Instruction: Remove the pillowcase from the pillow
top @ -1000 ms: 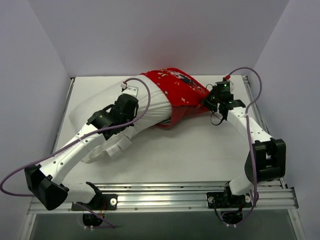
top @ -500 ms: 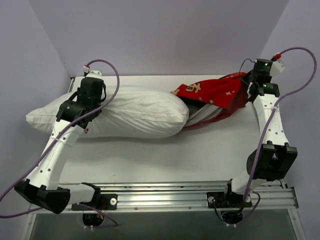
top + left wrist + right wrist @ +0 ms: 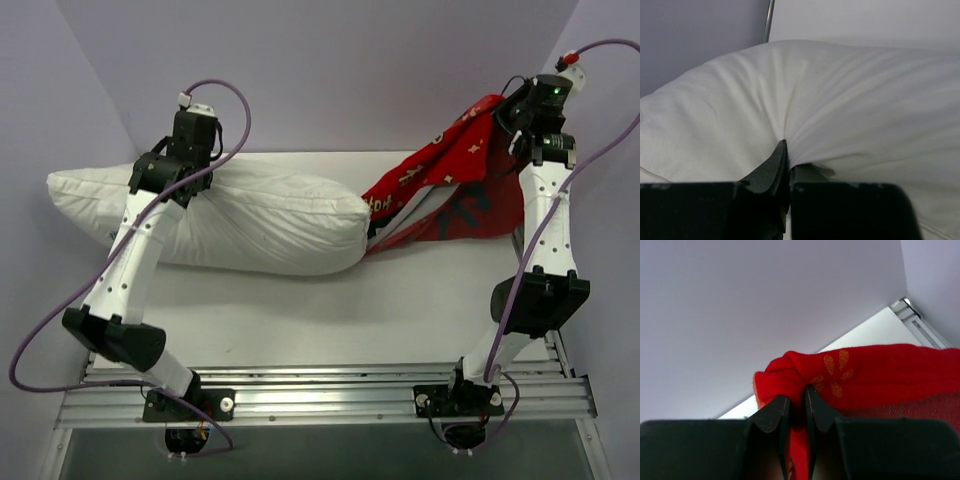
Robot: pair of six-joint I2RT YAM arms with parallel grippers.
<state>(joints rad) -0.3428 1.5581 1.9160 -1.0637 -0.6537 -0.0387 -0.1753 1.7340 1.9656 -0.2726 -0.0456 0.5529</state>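
Observation:
The plain white pillow [image 3: 250, 222] lies across the table's left and middle, lifted at its left part. My left gripper [image 3: 170, 172] is shut on a pinch of the pillow's fabric [image 3: 805, 115], which bunches between the fingers [image 3: 777, 162]. The red pillowcase [image 3: 460, 180] with gold marks hangs at the right, stretched from the pillow's right end up to my right gripper [image 3: 518, 118]. In the right wrist view that gripper [image 3: 795, 402] is shut on a bunched red fold of the pillowcase [image 3: 865, 375]. The pillowcase's lower end lies beside the pillow's right end; I cannot tell whether it still covers it.
The white table [image 3: 330, 310] is walled by pale panels at the back and both sides. A metal rail [image 3: 330, 385] with both arm bases runs along the near edge. Purple cables loop off each arm.
My right gripper has risen up and right, lifting the pillowcase into the air off the pillow. My left gripper has moved up and left with the pillow, raising its left part.

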